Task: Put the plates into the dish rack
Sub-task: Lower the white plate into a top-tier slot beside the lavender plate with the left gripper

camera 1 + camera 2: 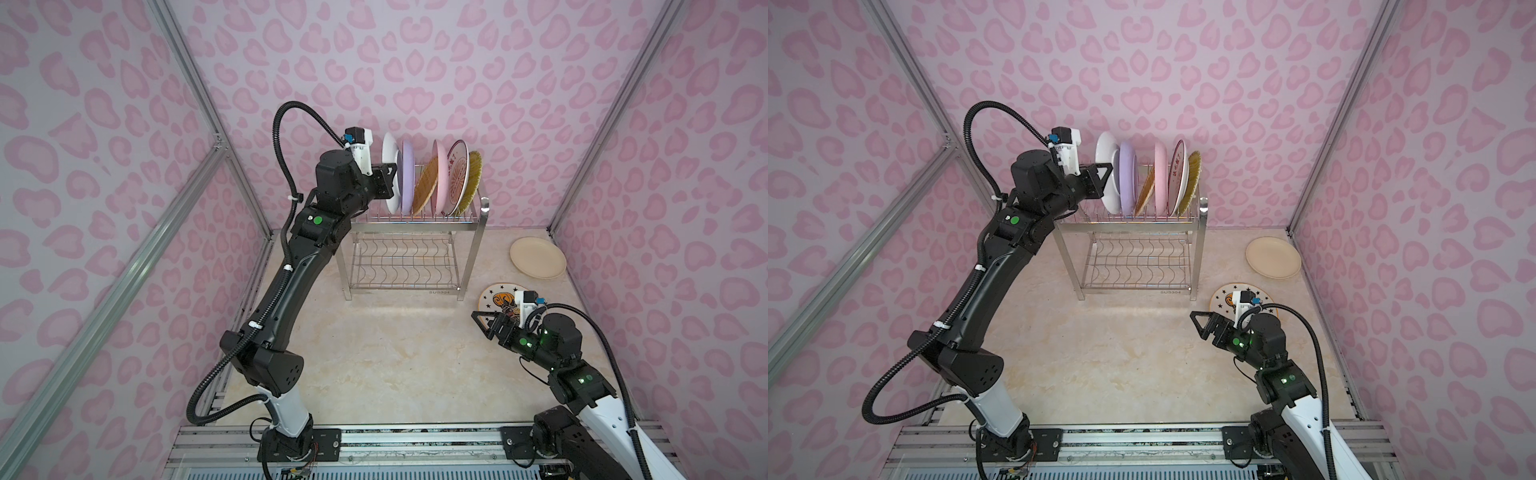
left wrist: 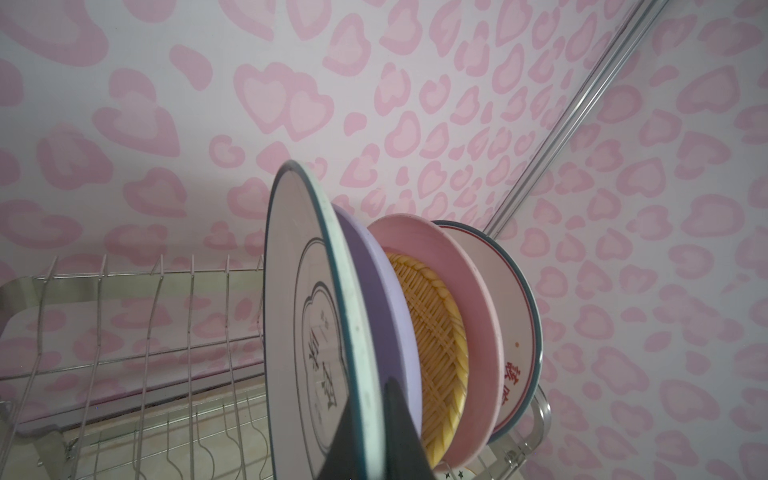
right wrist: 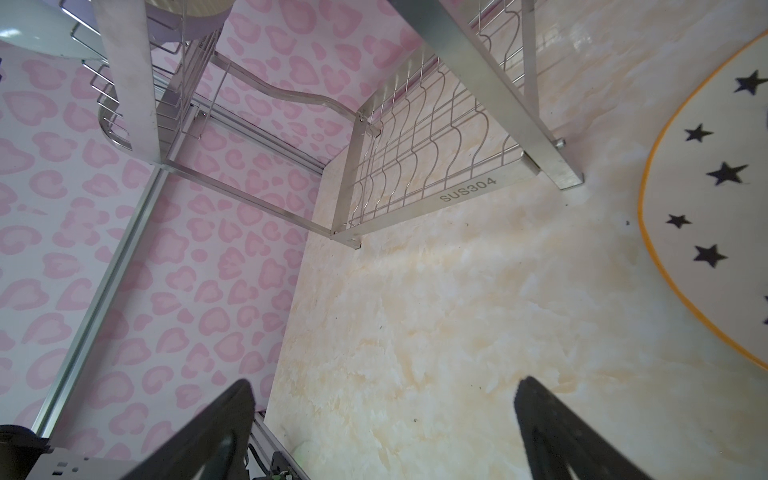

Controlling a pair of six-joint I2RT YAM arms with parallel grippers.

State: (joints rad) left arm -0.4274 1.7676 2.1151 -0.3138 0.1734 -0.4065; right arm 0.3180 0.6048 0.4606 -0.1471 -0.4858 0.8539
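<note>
**6 racked, 2 outside**

Right gripper, spread wide and empty, hovers before the shiny steel wire dish rack. The round star-patterned plate and plain cream plate lie right of it. Left gripper clenches the white ring-emblem plate at its left end.

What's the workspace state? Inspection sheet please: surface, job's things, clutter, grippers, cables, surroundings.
Surface: marbled beige tabletop, no spills seen.
Job's things: dish rack upright; top tier holds, on edge, lilac plate, woven plate, pink plate, orange-radial plate, yellow plate; white emblem plate at the row's left end, seating unclear; lower shelf empty; cream plate and star plate flat on the tabletop, right of the rack.
Clutter: nothing seen.
Grippers: left gripper shut on the white emblem plate's rim; right gripper open, empty, beside the star plate.
Cables: left arm's conduit and right arm's conduit loop free of the plates.
Surroundings: pink heart-print walls, aluminium frame.
</note>
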